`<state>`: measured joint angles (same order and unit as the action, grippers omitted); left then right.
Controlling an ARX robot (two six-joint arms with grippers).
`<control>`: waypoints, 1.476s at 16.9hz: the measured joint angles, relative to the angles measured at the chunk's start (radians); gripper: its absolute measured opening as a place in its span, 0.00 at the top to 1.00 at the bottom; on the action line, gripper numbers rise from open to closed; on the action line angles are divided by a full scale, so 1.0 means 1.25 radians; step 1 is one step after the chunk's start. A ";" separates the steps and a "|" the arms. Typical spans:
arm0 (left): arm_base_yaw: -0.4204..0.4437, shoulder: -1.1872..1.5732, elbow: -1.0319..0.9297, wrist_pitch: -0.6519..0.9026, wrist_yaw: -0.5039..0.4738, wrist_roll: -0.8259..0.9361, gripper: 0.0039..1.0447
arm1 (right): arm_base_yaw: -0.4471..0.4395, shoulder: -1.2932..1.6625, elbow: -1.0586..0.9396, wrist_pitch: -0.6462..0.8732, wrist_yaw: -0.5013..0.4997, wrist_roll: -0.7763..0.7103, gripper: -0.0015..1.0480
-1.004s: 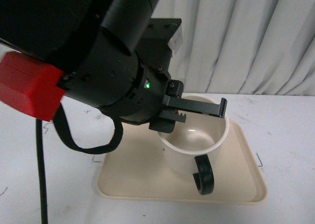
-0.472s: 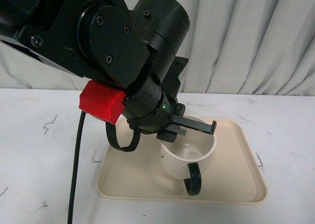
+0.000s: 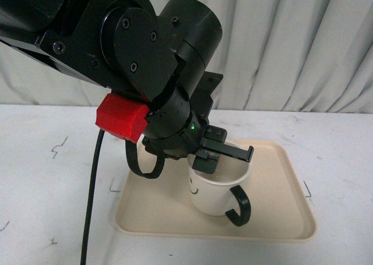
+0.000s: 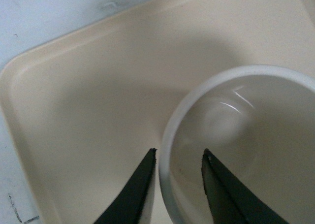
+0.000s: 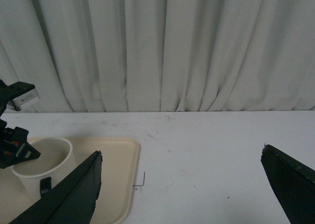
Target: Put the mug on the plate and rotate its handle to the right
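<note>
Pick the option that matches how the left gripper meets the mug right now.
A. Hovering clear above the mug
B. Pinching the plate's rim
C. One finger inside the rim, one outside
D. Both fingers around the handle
C: in the left wrist view the left gripper straddles the wall of the mug, with one black finger inside the white rim and one outside, over the plate.

Cream-white round mug (image 3: 217, 190), upright and empty, standing near the middle of the flat beige rectangular plate (image 3: 157, 211). A black smiley on its side faces front-left. Its black loop handle (image 3: 240, 205) points front-right, above the plate's floor.
</note>
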<state>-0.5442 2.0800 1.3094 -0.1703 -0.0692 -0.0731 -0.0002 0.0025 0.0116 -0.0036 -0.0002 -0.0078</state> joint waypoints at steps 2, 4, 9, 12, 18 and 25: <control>0.007 -0.029 -0.017 0.006 0.007 0.002 0.50 | 0.000 0.000 0.000 0.000 0.000 0.000 0.06; 0.022 -0.130 -0.090 0.078 0.005 0.024 0.27 | 0.000 0.000 0.000 0.000 0.000 0.000 0.06; 0.053 -0.254 -0.403 0.680 -0.256 0.064 0.29 | 0.000 0.000 0.000 -0.001 0.000 0.000 0.06; 0.168 -0.428 -0.650 1.001 -0.238 0.062 0.61 | 0.000 0.000 0.000 0.000 0.000 0.000 0.06; 0.283 -0.626 -0.893 1.028 -0.109 0.060 0.99 | 0.000 0.000 0.000 0.001 0.000 0.000 0.06; 0.363 -0.921 -1.013 0.826 -0.018 0.060 0.99 | 0.000 0.000 0.000 0.000 0.000 0.000 0.06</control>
<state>-0.0902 0.9287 0.0437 0.8619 -0.0917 0.0013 -0.0002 0.0025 0.0116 -0.0036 -0.0006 -0.0078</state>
